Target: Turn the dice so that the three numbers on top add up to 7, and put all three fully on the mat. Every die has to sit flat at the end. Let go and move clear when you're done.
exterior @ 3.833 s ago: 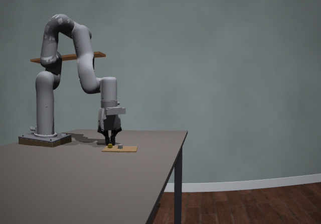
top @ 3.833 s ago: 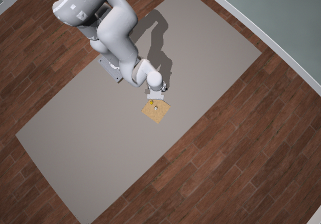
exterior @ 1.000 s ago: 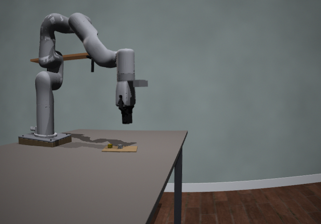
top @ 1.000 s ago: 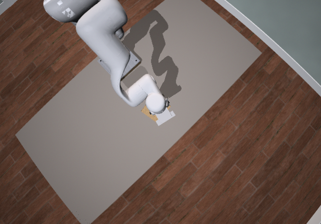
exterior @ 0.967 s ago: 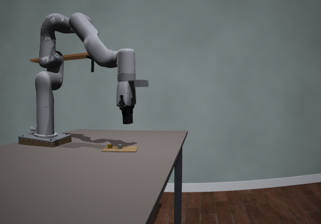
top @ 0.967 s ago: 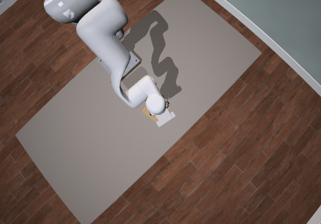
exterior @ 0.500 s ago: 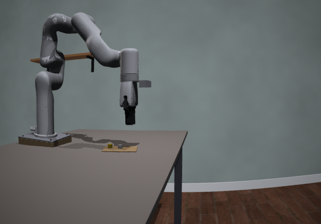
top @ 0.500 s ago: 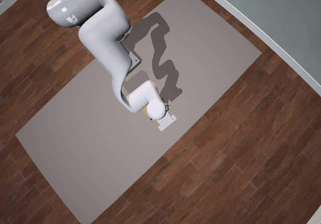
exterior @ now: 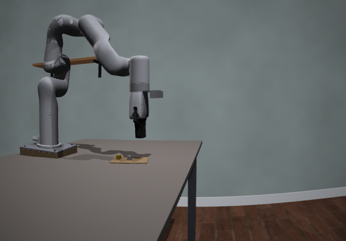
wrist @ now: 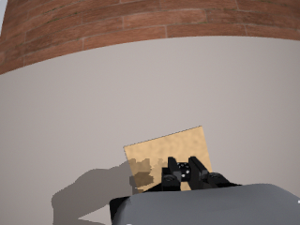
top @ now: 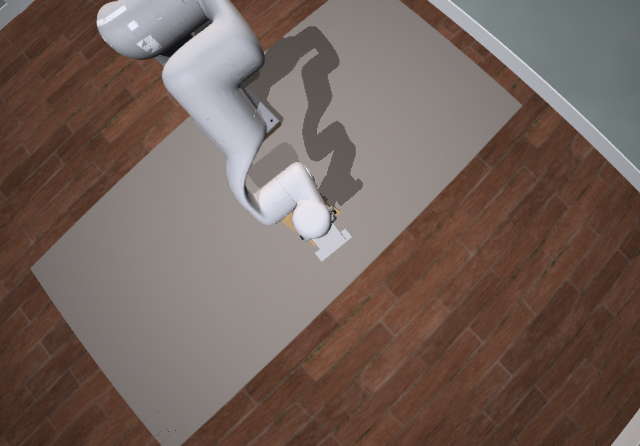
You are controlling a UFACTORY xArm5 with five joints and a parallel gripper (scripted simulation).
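Observation:
My gripper (exterior: 140, 136) (wrist: 180, 169) is shut on a black die (wrist: 185, 172) with white pips. It holds the die well above the wooden mat (top: 288, 222) (exterior: 141, 160) (wrist: 161, 149). The held die cannot be made out in the exterior view. A yellow die (exterior: 118, 156) and a white die (exterior: 129, 158), grey in the shadow, sit on the mat, the yellow one nearer the robot's base. Both look flat. Their top numbers are too small to read, and the arm and gripper hide them in the top view and the wrist view.
The mat lies on a large grey table (top: 170, 276) (exterior: 84, 193) (wrist: 84, 108). The table's long edge is a short way beyond the mat. The robot's base (exterior: 47, 150) stands at the table's far left in the exterior view. The arm's shadow falls over part of the mat.

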